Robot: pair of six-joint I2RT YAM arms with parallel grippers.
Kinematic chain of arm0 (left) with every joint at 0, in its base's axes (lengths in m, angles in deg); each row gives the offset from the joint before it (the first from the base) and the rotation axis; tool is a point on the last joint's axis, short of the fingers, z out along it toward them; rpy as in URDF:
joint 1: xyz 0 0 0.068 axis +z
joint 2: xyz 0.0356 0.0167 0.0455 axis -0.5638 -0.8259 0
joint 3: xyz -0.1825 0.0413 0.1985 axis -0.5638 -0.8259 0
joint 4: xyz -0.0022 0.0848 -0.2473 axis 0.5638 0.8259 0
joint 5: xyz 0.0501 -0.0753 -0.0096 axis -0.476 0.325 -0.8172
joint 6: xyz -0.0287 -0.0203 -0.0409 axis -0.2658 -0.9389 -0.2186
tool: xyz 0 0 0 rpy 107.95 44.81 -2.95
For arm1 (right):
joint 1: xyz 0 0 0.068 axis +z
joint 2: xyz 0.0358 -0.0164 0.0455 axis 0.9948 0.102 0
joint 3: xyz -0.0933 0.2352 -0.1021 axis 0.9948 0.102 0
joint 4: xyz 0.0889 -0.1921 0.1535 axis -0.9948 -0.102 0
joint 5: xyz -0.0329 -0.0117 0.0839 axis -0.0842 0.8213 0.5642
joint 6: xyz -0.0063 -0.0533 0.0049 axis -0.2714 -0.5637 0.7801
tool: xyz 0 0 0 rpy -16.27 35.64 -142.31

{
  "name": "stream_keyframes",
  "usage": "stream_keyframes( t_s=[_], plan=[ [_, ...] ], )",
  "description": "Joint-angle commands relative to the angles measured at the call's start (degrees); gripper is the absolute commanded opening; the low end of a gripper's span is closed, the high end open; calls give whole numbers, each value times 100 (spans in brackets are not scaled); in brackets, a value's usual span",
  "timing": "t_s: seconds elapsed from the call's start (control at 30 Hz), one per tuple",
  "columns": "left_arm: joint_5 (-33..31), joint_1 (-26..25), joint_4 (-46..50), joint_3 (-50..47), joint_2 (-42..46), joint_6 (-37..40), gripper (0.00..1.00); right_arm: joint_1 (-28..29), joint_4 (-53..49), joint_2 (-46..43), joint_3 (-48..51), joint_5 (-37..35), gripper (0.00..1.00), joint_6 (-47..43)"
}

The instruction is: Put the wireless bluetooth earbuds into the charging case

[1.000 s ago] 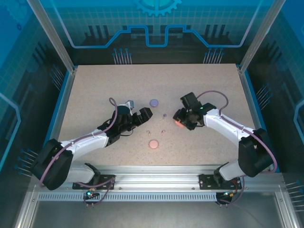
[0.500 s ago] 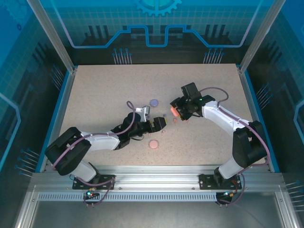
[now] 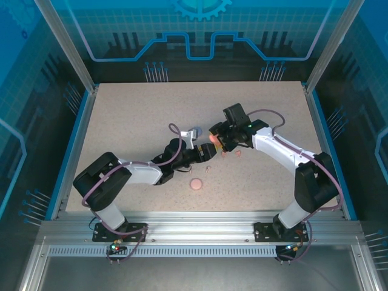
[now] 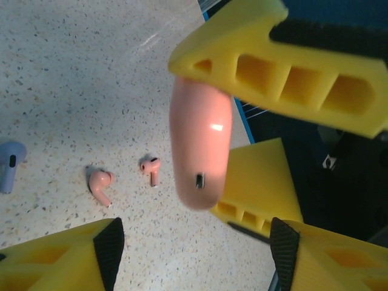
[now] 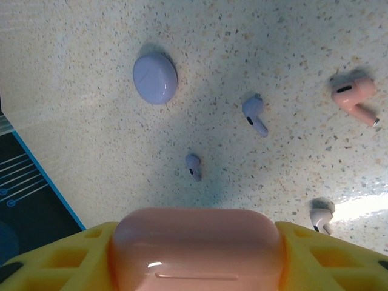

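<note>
My right gripper (image 3: 215, 137) is shut on a salmon-orange charging case (image 5: 197, 248), lid closed, held above the table centre. In the left wrist view that case (image 4: 200, 151) hangs between the right arm's yellow fingers (image 4: 285, 54). My left gripper (image 3: 206, 153) sits just below it, open, with only bare table between its pads (image 4: 109, 248). Two purple earbuds (image 5: 254, 114) (image 5: 193, 165) lie under the case, and a pink one (image 5: 354, 96) lies to the side. Two salmon-pink earbuds (image 4: 100, 185) (image 4: 150, 170) lie beyond the left fingers.
A round purple case (image 3: 195, 130) lies closed behind the grippers. A pink case (image 3: 196, 183) lies closed in front of them. Two small earbuds lie between the pink case and the left gripper. Blue rails edge the table (image 3: 121, 115).
The left arm has stretched right and forward until its gripper is under the right one. The right gripper has carried the salmon-orange case left and slightly back.
</note>
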Motion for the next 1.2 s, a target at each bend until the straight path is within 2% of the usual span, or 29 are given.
stream_keyframes(
  t_s=[0.0, 0.13, 0.43, 0.73, 1.17],
  plan=[
    [-214, -38, -257, 225, -85, 226, 65, 94, -81, 5, -159, 60, 57, 79],
    [-447, -42, -351, 243, -173, 143, 62, 93, -64, -53, -115, 80, 57, 87],
    [-625, -44, -652, 414, -501, -24, 46, 104, -21, -85, -110, 152, 57, 114],
    [-855, -37, -806, 334, -507, -115, 41, 112, 33, -111, -53, 177, 56, 140],
    [-865, -38, -827, 385, -584, -177, 23, 131, 73, -111, -55, 192, 56, 158]
  ],
)
